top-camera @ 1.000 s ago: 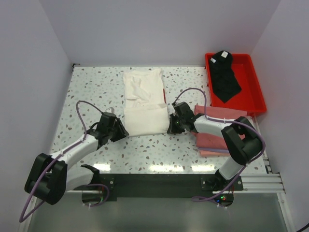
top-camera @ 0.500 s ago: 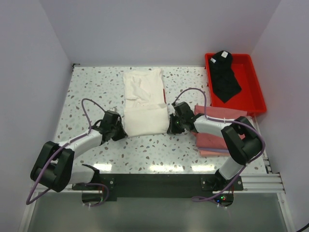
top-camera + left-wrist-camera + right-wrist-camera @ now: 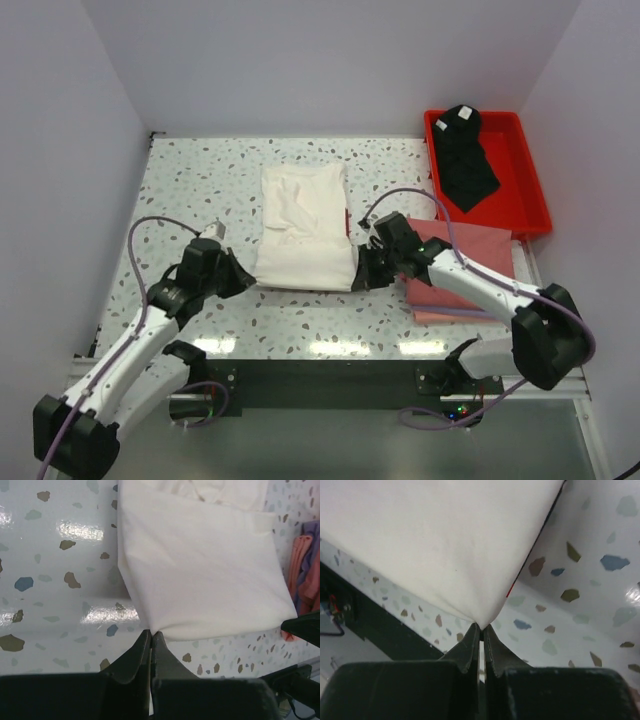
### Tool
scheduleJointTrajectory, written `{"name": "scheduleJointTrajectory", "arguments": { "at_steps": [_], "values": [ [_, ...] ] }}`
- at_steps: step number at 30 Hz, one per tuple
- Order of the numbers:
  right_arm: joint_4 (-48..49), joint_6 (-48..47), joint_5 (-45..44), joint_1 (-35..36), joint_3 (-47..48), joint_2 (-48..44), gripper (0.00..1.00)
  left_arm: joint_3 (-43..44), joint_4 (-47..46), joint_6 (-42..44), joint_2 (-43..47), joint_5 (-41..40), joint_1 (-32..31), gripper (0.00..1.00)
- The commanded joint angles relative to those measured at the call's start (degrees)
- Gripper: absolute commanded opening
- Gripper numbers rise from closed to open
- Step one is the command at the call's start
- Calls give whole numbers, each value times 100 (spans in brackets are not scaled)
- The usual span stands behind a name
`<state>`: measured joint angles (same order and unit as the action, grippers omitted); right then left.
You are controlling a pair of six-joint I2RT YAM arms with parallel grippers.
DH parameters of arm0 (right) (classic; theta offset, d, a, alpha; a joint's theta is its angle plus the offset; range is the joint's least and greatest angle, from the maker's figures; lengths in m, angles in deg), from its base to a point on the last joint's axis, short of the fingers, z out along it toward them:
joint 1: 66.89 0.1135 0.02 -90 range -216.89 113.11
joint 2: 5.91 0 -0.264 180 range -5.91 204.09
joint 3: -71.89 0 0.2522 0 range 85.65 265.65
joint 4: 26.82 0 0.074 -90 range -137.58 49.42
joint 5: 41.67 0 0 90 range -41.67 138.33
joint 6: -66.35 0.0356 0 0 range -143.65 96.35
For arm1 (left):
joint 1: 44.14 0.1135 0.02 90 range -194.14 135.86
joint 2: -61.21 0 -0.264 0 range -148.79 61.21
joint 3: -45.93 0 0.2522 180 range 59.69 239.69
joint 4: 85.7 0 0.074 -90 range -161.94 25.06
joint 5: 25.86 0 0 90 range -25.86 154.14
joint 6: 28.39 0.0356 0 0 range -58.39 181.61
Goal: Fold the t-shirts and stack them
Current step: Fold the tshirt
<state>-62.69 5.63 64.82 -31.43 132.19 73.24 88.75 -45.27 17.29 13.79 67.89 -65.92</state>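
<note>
Mia: From above, where is the white t-shirt (image 3: 303,225)?

Tom: It is in the middle of the table (image 3: 190,190) with its near edge held up, already folded into a long shape. The left gripper (image 3: 248,283) is at its near left corner. The right gripper (image 3: 358,280) is at its near right corner.

Mia: And the other shirts?

Tom: The pink shirts (image 3: 470,255) sit in a pile on the right, partly under the right arm. The black shirt (image 3: 465,160) lies in the red tray (image 3: 530,185) at the far right.

Mia: What does the left wrist camera show?

Tom: The left jaws are pressed together, pinching just the tip of the near left corner. The cloth spreads away from them, smooth.

Mia: And the right wrist camera?

Tom: The same thing. The right jaws are squeezed tight on the tip of the other near corner. A thin red line peeks out under the white edge.

Mia: What could go wrong?

Tom: Each pinch holds very little cloth, so a corner could slip out if an arm pulls hard. It also looks possible that only some layers are caught, and then the fold would fall open. If one arm goes faster than the other, the shirt would end up crooked. And the right arm is so close to the pink pile that it could bump it.
</note>
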Motion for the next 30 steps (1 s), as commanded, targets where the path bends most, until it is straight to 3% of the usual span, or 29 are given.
{"name": "scheduleJointTrajectory", "arguments": {
  "at_steps": [1, 8, 15, 22, 30],
  "values": [
    [-1584, -493, 679, 31, 355, -706, 0, 713, 1163, 212, 757, 38, 7, 0],
    [-3236, -1073, 1874, 84, 996, -1498, 0, 1707, 2298, 362, 1568, 91, 7, 0],
    [-3502, -1039, 2473, 75, 1138, -1965, 0, 2192, 2439, 406, 1859, 91, 7, 0],
    [-3432, -994, 1474, 66, 1488, -1685, 0, 2148, 2080, 178, 1640, -603, 7, 0],
    [-2641, -897, 417, -65, 1779, -1192, 0, 1849, 1148, -77, 858, -1192, 7, 0]
  ]
}}
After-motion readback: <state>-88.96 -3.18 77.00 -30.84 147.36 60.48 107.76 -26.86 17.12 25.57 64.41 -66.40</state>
